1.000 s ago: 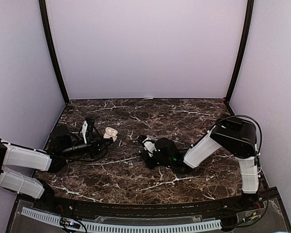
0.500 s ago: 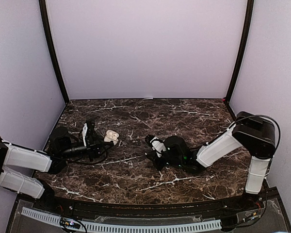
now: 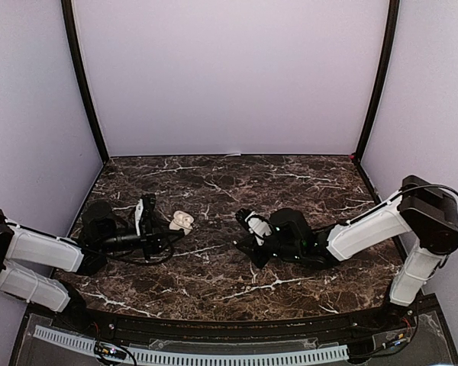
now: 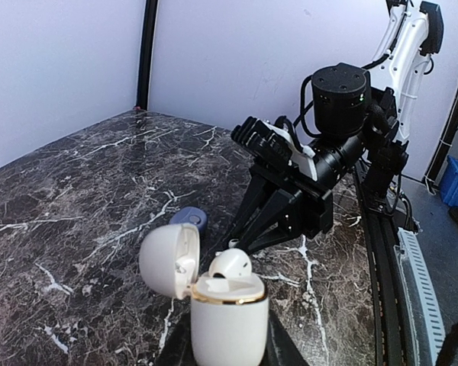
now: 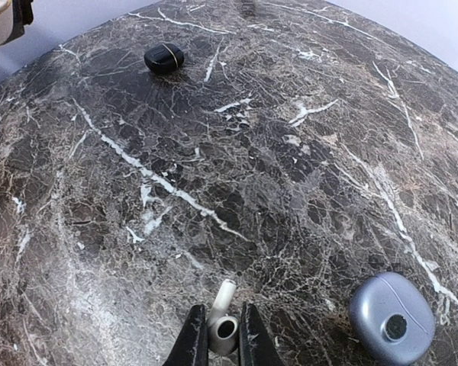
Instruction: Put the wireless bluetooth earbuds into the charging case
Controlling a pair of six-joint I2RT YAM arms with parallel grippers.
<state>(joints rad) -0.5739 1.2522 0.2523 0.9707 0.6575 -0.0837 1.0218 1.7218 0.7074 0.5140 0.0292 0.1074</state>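
You had the left pincer [image 3: 166, 230] pressed together on the lower body of the white charging case [image 4: 229, 324], holding it upright toward the 9 o'clock side of the desk [image 3: 214, 278]. Its lid [image 4: 170, 261] hung open at the case's 10 o'clock. One white earbud [image 4: 230, 263] sat in the mouth of the case, its rounded top standing above the gold rim.

Your right pincer [image 5: 220, 339] was pinching a second white earbud [image 5: 223, 305], the short stem pointing away from the fingers and low over the marble. I cannot tell whether the stem touched the desk. From above, that pincer sat near the middle of the desk, at about 3 o'clock from the charging case and apart from it, with both arms stretched low toward each other.

In the right wrist view, a closed blue-grey case [image 5: 393, 318] lay on the desk near the pinched earbud, at its 3 o'clock. A small black case [image 5: 164, 57] lay well apart at about 12 o'clock.
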